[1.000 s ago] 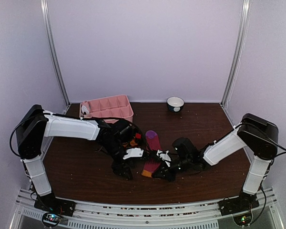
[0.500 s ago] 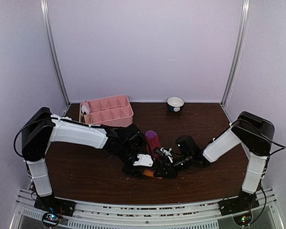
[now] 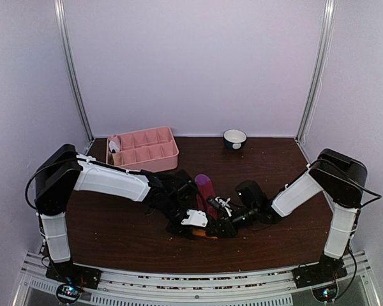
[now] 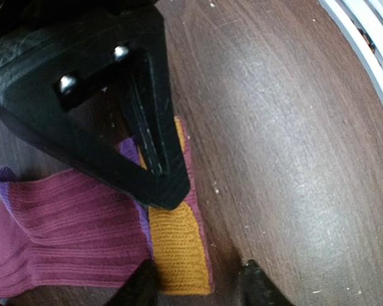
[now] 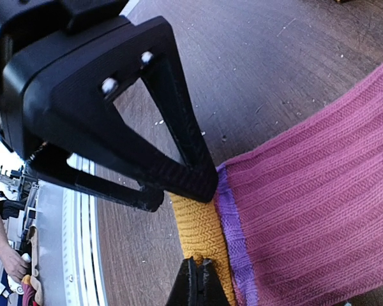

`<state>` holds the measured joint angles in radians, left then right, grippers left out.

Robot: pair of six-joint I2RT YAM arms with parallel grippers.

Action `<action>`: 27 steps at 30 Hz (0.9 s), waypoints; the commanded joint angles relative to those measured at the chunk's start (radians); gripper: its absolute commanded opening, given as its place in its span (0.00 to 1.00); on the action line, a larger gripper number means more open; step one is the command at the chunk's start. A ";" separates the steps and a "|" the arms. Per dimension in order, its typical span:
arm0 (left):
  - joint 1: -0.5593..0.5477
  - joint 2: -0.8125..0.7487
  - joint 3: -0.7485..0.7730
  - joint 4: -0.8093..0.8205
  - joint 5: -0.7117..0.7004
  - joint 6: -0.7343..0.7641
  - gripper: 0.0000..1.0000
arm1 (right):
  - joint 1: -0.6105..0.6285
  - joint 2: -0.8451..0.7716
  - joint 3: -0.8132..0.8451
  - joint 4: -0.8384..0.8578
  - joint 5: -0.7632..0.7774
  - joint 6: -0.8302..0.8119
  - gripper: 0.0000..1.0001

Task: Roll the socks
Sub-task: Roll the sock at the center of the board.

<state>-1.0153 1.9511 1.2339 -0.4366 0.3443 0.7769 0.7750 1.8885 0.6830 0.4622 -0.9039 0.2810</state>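
pink tray (image 3: 143, 148), bowl (image 3: 235, 138): counter (image 3: 115, 223) rear, well apart. sock (image 3: 206, 194): mid-counter, long axis near-far, purple toe rearward, orange cuff nearward. right claw (image 5: 195, 284) pinched shut on cuff; left claw (image 4: 198, 285) part-open astride it.

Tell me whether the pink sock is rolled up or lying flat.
Flat, not rolled: the pink sock lies spread on the table, orange cuff unturned in both wrist views.

Magenta ribbed fabric sock (image 3: 205, 189) lay midway on the dark wooden table (image 3: 281, 167).
A pink plastic compartment tray (image 3: 147, 161) stood behind-left of it, a small round white bowl (image 3: 235, 138) behind-right.
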 commanded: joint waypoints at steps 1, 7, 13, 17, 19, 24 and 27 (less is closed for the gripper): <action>-0.019 -0.009 -0.010 0.076 -0.046 -0.002 0.56 | -0.011 0.058 -0.031 -0.125 0.065 0.021 0.00; -0.019 -0.103 -0.032 0.041 -0.013 0.008 0.67 | -0.011 0.058 -0.021 -0.177 0.066 -0.008 0.00; -0.026 -0.092 -0.044 -0.001 0.048 0.050 0.54 | -0.012 0.057 -0.013 -0.189 0.067 -0.008 0.00; -0.015 -0.041 -0.035 0.018 0.061 0.045 0.47 | -0.011 0.052 -0.013 -0.203 0.068 -0.012 0.00; -0.014 -0.013 -0.026 0.019 0.047 0.045 0.46 | -0.012 0.048 -0.016 -0.206 0.068 -0.013 0.00; -0.012 0.012 -0.028 0.050 0.020 0.033 0.46 | -0.012 0.043 -0.016 -0.211 0.065 -0.014 0.00; -0.012 0.024 -0.021 0.061 0.000 0.017 0.47 | -0.012 0.042 -0.012 -0.211 0.063 -0.011 0.00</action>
<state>-1.0340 1.9514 1.2034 -0.4095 0.3698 0.8062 0.7715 1.8927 0.6979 0.4179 -0.9165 0.2829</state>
